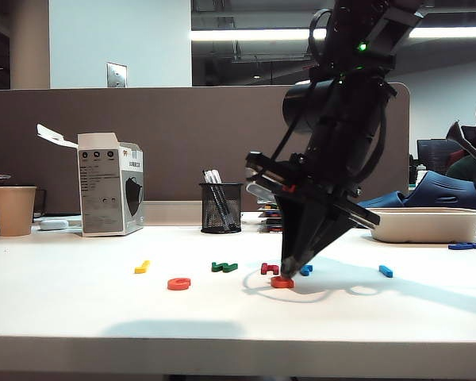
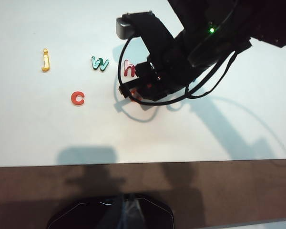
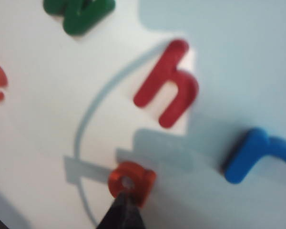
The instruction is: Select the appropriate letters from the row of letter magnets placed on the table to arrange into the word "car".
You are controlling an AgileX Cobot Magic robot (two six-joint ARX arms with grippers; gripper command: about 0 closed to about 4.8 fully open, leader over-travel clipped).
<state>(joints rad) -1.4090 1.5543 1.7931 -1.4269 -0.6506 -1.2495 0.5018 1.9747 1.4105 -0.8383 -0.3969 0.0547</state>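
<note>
On the white table (image 1: 79,309) lies the row of letter magnets: yellow j (image 1: 142,267), green w (image 1: 224,267), dark-red h (image 1: 270,269), light-blue r (image 1: 306,270) and a blue bar (image 1: 385,271). The orange-red c (image 1: 178,283) lies in front of the row. My right gripper (image 1: 288,266) points down, shut on nothing, its tip at the orange-red a (image 3: 132,183), which sits at the table surface in front of the h (image 3: 167,88) and beside the r (image 3: 257,152). My left gripper (image 2: 126,210) hangs high over the table's front edge, almost shut, most likely on something thin, out of the exterior view.
At the back stand a paper cup (image 1: 14,209), a printed box (image 1: 109,184), a mesh pen holder (image 1: 221,206) and a white tray (image 1: 426,224) with dark-blue pieces (image 1: 468,246) beside it. The right arm hides part of the row in the left wrist view.
</note>
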